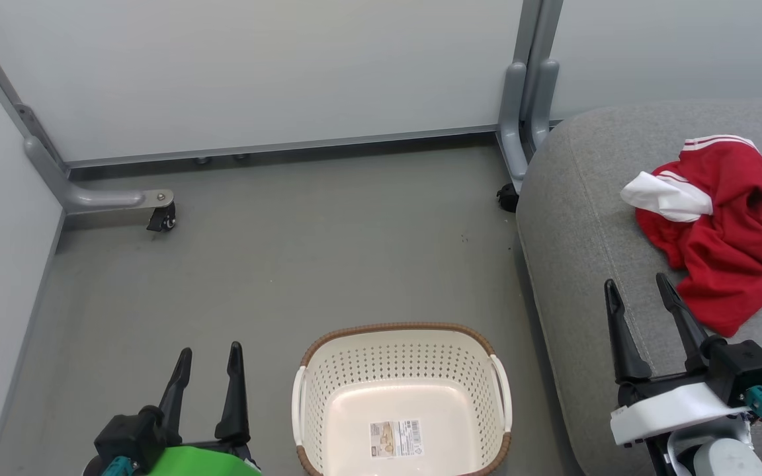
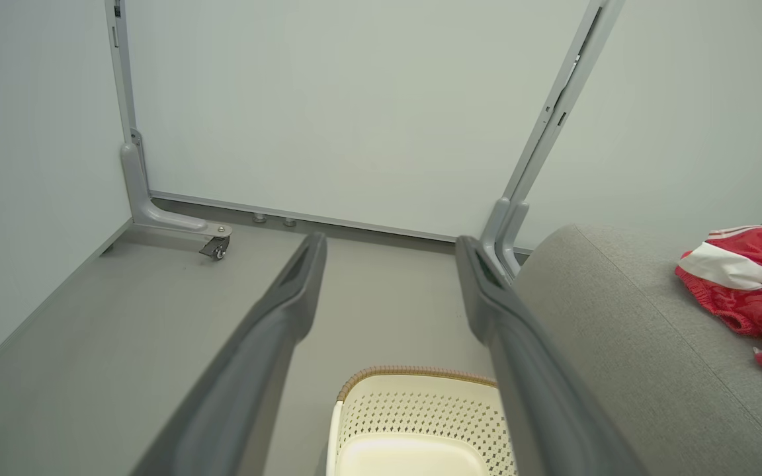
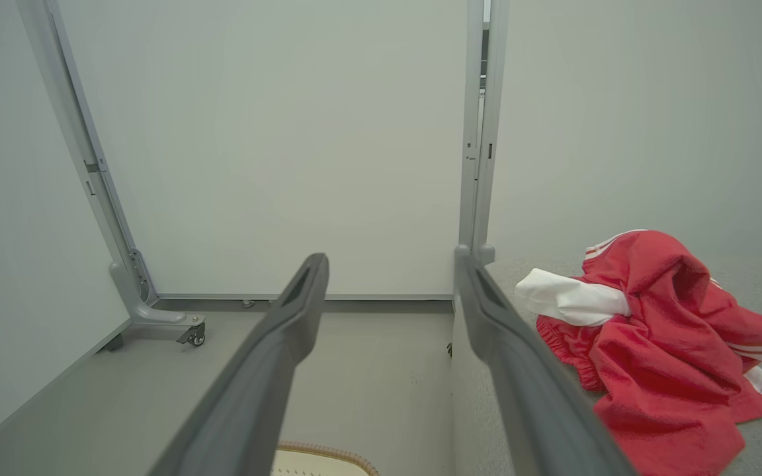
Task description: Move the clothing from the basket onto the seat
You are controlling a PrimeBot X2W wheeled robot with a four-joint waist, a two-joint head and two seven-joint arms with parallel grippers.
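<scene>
Head view, looking down: the basket [image 1: 401, 367] sits on the grey floor [image 1: 288, 251] between the two arms, with nothing inside it but the barcode sticker [image 1: 395, 439] on its bottom. The clothing [image 1: 725, 225] lies on the seat [image 1: 579, 218], well apart from the basket and toward the cushion's right side. It is a slumped red heap with white trim, and I can't make out where one garment ends and another begins. It looks dropped rather than laid out, which suits a job that only asks for it to land there. The left gripper [image 1: 211, 348] hangs over the floor just beside the basket's left handle, its fingers spread with nothing between them. The right gripper [image 1: 637, 280] hovers over the seat's front edge, near the lower hem of the clothing but not touching it, also spread and holding nothing. In both wrist views floor, pale wall panel and part of the basket show through the gap between the fingers. To my eye the move is done, and the arms are parked clear of the cloth so they can't snag it.
</scene>
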